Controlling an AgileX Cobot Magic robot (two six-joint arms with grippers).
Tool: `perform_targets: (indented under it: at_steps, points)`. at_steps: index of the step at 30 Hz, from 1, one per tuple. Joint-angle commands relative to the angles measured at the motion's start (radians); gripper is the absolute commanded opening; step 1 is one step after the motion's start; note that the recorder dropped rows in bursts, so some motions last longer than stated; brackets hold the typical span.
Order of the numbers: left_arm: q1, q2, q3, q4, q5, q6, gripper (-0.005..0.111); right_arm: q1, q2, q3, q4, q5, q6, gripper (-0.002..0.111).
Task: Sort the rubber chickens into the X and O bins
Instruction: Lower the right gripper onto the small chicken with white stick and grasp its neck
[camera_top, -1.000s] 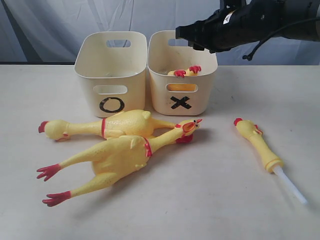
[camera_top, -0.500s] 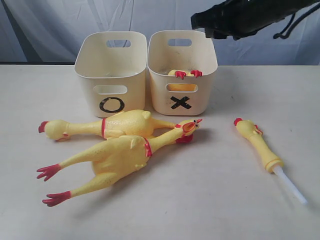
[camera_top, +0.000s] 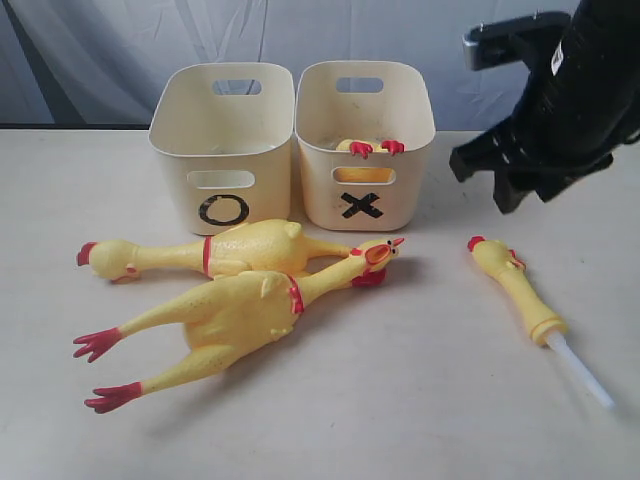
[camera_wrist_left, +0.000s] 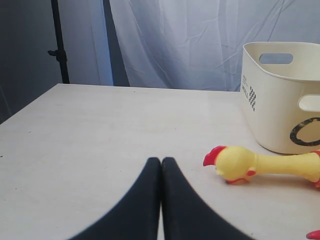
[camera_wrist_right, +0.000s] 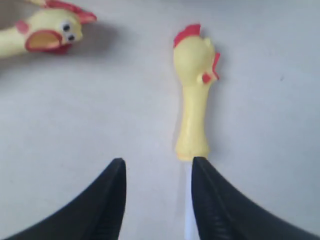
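The pale table (camera_top: 440, 400) is carrying the O bin (camera_top: 180, 150) and X bin (camera_top: 320, 165) side by side, a small chicken's red feet (camera_top: 375, 147) poking over the X bin's rim. Just in front, the front long chicken (camera_top: 240, 310) is lying across the rear long chicken (camera_top: 240, 248). Off right, the right gripper (camera_wrist_right: 156, 167) is hanging parted and empty over the short chicken (camera_top: 515, 285), while the left gripper (camera_wrist_left: 161, 162) is sitting clenched on nothing.

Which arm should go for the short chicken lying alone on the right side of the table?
Right. The right pincer hangs open near the short chicken, which sits just ahead of its jaws in the wrist view. The left pincer is shut, well away from the O bin.
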Motion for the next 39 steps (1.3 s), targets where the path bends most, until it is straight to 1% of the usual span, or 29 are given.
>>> perform_targets:
  at_steps: [1, 5, 12, 17, 21, 22, 23, 27, 28, 34, 39]
  points:
    - [0.000, -0.005, 0.002, 0.001, -0.007, -0.004, 0.000, -0.003, -0.001, 0.109, -0.010, 0.007, -0.005, 0.041]
    - [0.000, -0.005, 0.002, 0.001, -0.007, -0.004, 0.000, -0.003, -0.001, 0.218, -0.033, -0.043, -0.005, 0.041]
    - [0.000, -0.005, 0.002, 0.001, -0.007, -0.004, 0.000, -0.003, -0.001, 0.364, -0.067, -0.271, -0.005, 0.041]
    - [0.000, -0.005, 0.002, 0.001, -0.007, -0.004, 0.000, -0.003, -0.001, 0.415, -0.197, -0.410, 0.066, 0.041]
    - [0.000, -0.005, 0.002, 0.001, -0.007, -0.004, 0.000, -0.003, 0.017, 0.423, -0.270, -0.463, 0.112, 0.041]
    - [0.000, -0.005, 0.002, 0.001, -0.007, -0.004, 0.000, -0.003, 0.025, 0.423, -0.273, -0.468, 0.112, 0.042]
    - [0.000, -0.005, 0.002, 0.001, -0.007, -0.004, 0.000, -0.003, 0.036, 0.423, -0.273, -0.477, 0.113, 0.046]
    - [0.000, -0.005, 0.002, 0.001, -0.007, -0.004, 0.000, -0.003, 0.090, 0.423, -0.281, -0.520, 0.142, 0.069]
    - [0.000, -0.005, 0.002, 0.001, -0.007, -0.004, 0.000, -0.003, 0.099, 0.423, -0.281, -0.533, 0.148, 0.071]
    - [0.000, -0.005, 0.002, 0.001, -0.007, -0.004, 0.000, -0.008, 0.163, 0.423, -0.281, -0.581, 0.161, 0.072]
    - [0.000, -0.005, 0.002, 0.001, -0.007, -0.004, 0.000, -0.065, 0.193, 0.423, -0.298, -0.594, 0.180, 0.072]
